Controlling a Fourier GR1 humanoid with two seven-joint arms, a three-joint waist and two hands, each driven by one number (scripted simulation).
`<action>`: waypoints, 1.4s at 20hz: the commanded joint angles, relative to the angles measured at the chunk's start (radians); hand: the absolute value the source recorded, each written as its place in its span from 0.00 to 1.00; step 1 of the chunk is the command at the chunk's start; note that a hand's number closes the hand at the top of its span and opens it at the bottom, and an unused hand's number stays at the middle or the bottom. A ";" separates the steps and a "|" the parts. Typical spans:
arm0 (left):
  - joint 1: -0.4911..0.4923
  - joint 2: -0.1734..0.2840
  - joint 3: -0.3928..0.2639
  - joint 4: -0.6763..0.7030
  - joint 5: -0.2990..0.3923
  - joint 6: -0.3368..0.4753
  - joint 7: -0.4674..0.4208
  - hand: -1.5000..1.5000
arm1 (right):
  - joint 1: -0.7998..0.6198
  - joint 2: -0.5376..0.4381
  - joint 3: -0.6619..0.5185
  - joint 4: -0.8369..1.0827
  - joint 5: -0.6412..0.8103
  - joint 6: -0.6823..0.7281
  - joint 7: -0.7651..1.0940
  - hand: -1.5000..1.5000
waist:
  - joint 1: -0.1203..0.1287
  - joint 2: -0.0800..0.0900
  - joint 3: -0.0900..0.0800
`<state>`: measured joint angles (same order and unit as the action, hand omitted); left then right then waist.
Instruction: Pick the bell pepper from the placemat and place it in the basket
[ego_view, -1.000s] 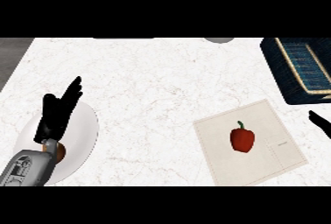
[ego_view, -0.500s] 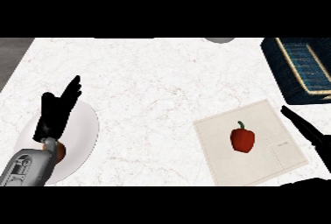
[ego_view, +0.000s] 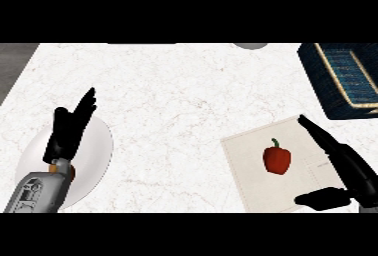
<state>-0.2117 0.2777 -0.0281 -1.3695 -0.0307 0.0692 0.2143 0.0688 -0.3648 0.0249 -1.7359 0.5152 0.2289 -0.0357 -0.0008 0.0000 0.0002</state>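
A red bell pepper (ego_view: 277, 159) with a green stem lies on a beige placemat (ego_view: 251, 175) at the lower right of the counter. My right hand (ego_view: 347, 162) is open just right of the pepper, fingers straight and pointing up-left over the placemat, thumb (ego_view: 325, 197) spread out below; it does not touch the pepper. The dark blue basket (ego_view: 341, 77) with a tan rim sits at the upper right corner, partly cut off by the edge. My left hand (ego_view: 70, 127) rests open at the left, fingers up.
A white plate (ego_view: 92, 160) lies under the left hand and forearm. A grey round object (ego_view: 251, 45) peeks in at the counter's far edge. The counter's left edge runs down the upper left corner.
The right hand has come in from the right edge and moved left over the placemat, toward the pepper. The left hand and the pepper have stayed in place.
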 joint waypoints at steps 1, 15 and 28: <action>-0.048 -0.004 0.033 -0.011 -0.006 -0.027 0.064 0.50 | -0.079 0.023 -0.019 0.075 0.022 0.021 -0.024 0.00 | 0.001 0.000 0.000; -0.022 -0.038 0.103 0.020 -0.034 -0.086 -0.023 0.50 | -0.029 0.152 0.058 0.063 0.157 0.013 0.031 0.00 | -0.002 0.000 0.000; -0.007 -0.071 0.126 0.033 -0.087 -0.105 -0.048 0.50 | -0.119 0.199 0.015 0.245 0.191 -0.024 -0.040 0.00 | 0.000 0.000 0.000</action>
<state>-0.2134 0.2096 0.0807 -1.3784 -0.1093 -0.0259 0.2131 -0.0360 -0.1994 0.0228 -1.4991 0.6890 0.2141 -0.0944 -0.0003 0.0001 0.0002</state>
